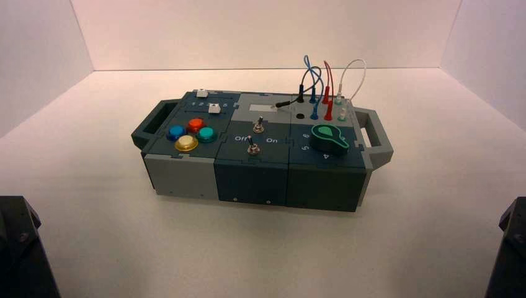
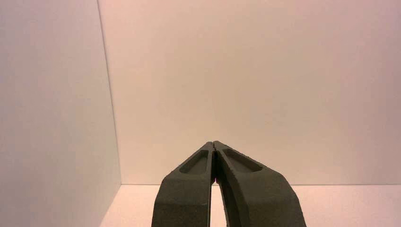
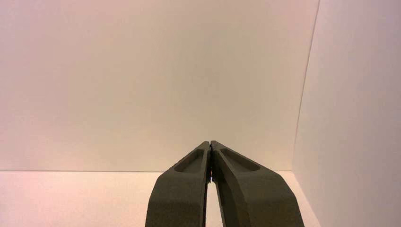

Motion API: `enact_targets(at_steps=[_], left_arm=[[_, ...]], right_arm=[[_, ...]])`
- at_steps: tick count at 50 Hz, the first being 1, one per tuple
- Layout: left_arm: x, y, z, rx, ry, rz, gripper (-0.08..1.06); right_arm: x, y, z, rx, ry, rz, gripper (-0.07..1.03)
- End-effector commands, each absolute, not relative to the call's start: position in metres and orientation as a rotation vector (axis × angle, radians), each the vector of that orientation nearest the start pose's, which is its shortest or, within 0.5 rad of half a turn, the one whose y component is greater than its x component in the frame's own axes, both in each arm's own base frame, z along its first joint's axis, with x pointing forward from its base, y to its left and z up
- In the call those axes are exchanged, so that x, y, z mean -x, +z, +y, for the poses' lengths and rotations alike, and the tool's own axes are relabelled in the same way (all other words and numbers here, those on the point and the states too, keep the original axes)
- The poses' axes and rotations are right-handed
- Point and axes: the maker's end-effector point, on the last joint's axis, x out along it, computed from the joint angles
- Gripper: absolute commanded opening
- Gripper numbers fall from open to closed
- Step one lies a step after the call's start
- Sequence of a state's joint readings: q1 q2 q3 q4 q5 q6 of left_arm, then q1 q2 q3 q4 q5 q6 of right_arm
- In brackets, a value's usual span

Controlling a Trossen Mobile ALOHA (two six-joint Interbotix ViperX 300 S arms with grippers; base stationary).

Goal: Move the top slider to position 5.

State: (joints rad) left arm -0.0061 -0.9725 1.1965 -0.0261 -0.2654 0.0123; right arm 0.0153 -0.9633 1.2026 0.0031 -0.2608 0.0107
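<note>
The top slider [image 1: 201, 94] is a tiny white knob on the farther of two dark-teal tracks, at the box's far left corner. A twin white knob [image 1: 214, 108] sits on the nearer track. Position 5 on the upper track cannot be made out from the high view, and neither wrist view shows the box. My left gripper [image 2: 214, 143] is shut on nothing and faces a bare wall. My right gripper [image 3: 210, 142] is likewise shut and empty. Both arms are parked at the near corners, left arm [image 1: 18, 248] and right arm [image 1: 512, 245], well short of the box.
The box [image 1: 186, 174] stands mid-table, turned slightly. It carries coloured buttons [image 1: 190, 134] on the left, two metal toggle switches [image 1: 254, 148] in the middle, a green dial [image 1: 329, 137] on the right and upright wires [image 1: 322, 87] at the far right. Handles [image 1: 149, 124] stick out at both ends.
</note>
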Motion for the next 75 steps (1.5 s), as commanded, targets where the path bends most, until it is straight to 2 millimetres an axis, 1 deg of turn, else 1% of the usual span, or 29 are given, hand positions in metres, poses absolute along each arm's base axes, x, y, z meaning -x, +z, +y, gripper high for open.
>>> enact_targets(at_steps=[1, 22, 25, 27, 30, 35, 43, 45, 47, 49, 51, 56, 57, 63, 70, 72, 73, 75], left_arm=[[-0.257, 0.295, -0.001, 0.012, -0.002, -0.061, -0.03], [-0.259, 0.291, -0.003, 0.012, -0.008, -0.027, -0.03], [-0.263, 0.284, -0.007, 0.011, -0.027, 0.055, -0.03], [-0.267, 0.279, -0.012, 0.009, -0.045, 0.120, -0.03], [-0.270, 0.276, -0.016, 0.007, -0.060, 0.164, -0.03], [-0.277, 0.264, -0.026, 0.001, -0.092, 0.277, -0.03], [-0.288, 0.245, -0.040, -0.012, -0.134, 0.419, -0.03], [-0.290, 0.242, -0.042, -0.015, -0.140, 0.441, -0.03], [-0.293, 0.236, -0.045, -0.020, -0.149, 0.480, -0.03], [-0.297, 0.228, -0.051, -0.025, -0.164, 0.537, -0.03], [-0.301, 0.225, -0.056, -0.029, -0.178, 0.574, -0.03], [-0.312, 0.217, -0.064, -0.037, -0.194, 0.665, -0.03], [-0.312, 0.217, -0.064, -0.037, -0.194, 0.665, -0.03], [-0.329, 0.200, -0.073, -0.045, -0.204, 0.815, -0.03], [-0.340, 0.189, -0.077, -0.046, -0.205, 0.882, -0.03], [-0.346, 0.180, -0.079, -0.046, -0.204, 0.922, -0.03], [-0.350, 0.171, -0.081, -0.043, -0.205, 0.956, -0.03], [-0.353, 0.164, -0.085, -0.045, -0.211, 0.981, -0.03]], right_arm=[[-0.258, 0.293, 0.005, -0.013, 0.018, -0.049, -0.02], [-0.259, 0.289, 0.005, -0.012, 0.019, -0.027, -0.02], [-0.262, 0.284, 0.009, -0.015, 0.035, 0.019, -0.02], [-0.265, 0.279, 0.015, -0.012, 0.056, 0.066, -0.02], [-0.267, 0.278, 0.020, -0.010, 0.074, 0.093, -0.02], [-0.271, 0.271, 0.039, -0.003, 0.140, 0.157, -0.02], [-0.275, 0.263, 0.076, 0.016, 0.265, 0.246, -0.02], [-0.275, 0.262, 0.080, 0.020, 0.280, 0.260, -0.02], [-0.275, 0.261, 0.090, 0.027, 0.311, 0.286, -0.02], [-0.276, 0.257, 0.100, 0.036, 0.341, 0.324, -0.02], [-0.277, 0.254, 0.107, 0.041, 0.359, 0.356, -0.02], [-0.280, 0.248, 0.119, 0.055, 0.388, 0.435, -0.02], [-0.280, 0.248, 0.119, 0.055, 0.388, 0.435, -0.02], [-0.287, 0.245, 0.137, 0.067, 0.423, 0.530, -0.02], [-0.294, 0.243, 0.145, 0.066, 0.432, 0.569, -0.02], [-0.298, 0.241, 0.152, 0.061, 0.444, 0.588, -0.02], [-0.301, 0.238, 0.157, 0.055, 0.451, 0.602, -0.02], [-0.304, 0.234, 0.162, 0.052, 0.455, 0.621, -0.02]])
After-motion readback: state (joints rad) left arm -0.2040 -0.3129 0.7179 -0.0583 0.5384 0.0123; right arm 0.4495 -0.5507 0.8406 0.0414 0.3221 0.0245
